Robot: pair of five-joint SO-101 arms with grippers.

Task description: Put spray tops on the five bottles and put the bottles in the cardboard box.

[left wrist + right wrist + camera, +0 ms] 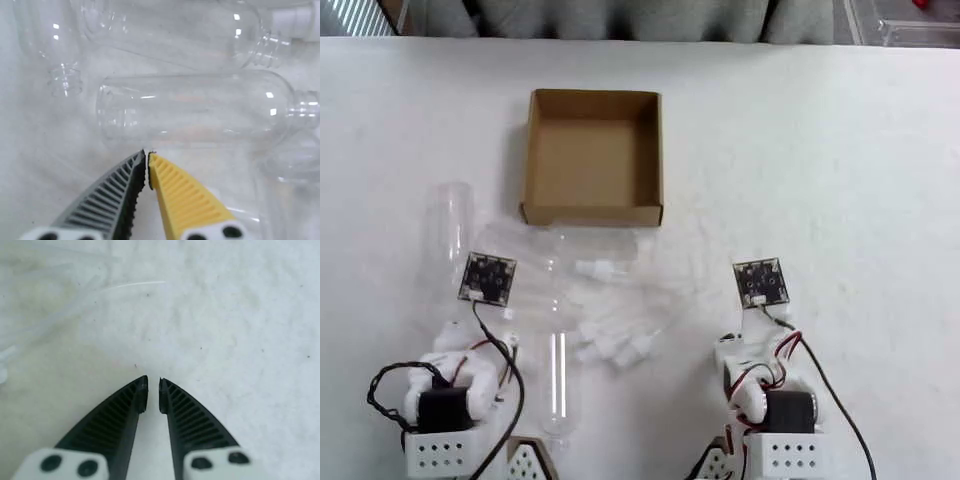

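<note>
We see the cardboard box (592, 210) standing open on the white table (860, 180), and every piece of the task lies on the arms' side of it, outside it. One clear bottle (450, 225) lies just off the box's left near corner. Several more bottles (570, 245) lie on their sides just beside the box's near wall; they are transparent and overlap, so we cannot count them. A long bottle (557, 375) lies farther from the box, its length pointing towards it. The white spray tops (615, 325) sit in a loose heap near the box, on the arms' side of the bottles that lie along its wall. Both arms are well apart from the box, the left arm (445, 395) towards its left side and the right arm (770, 400) off past its right side. The left gripper (148, 156) has its grey and yellow fingers brought together at the tips with nothing between them. It points at the flank of a lying bottle (195, 112) whose neck is bare, and we cannot tell whether the tips touch it. The right gripper (153, 389) has its two black fingers drawn almost together, only a thin slit left at the tips, and it holds nothing. It hangs over bare table, with a few thin pale tubes (135, 285) lying near it.
</note>
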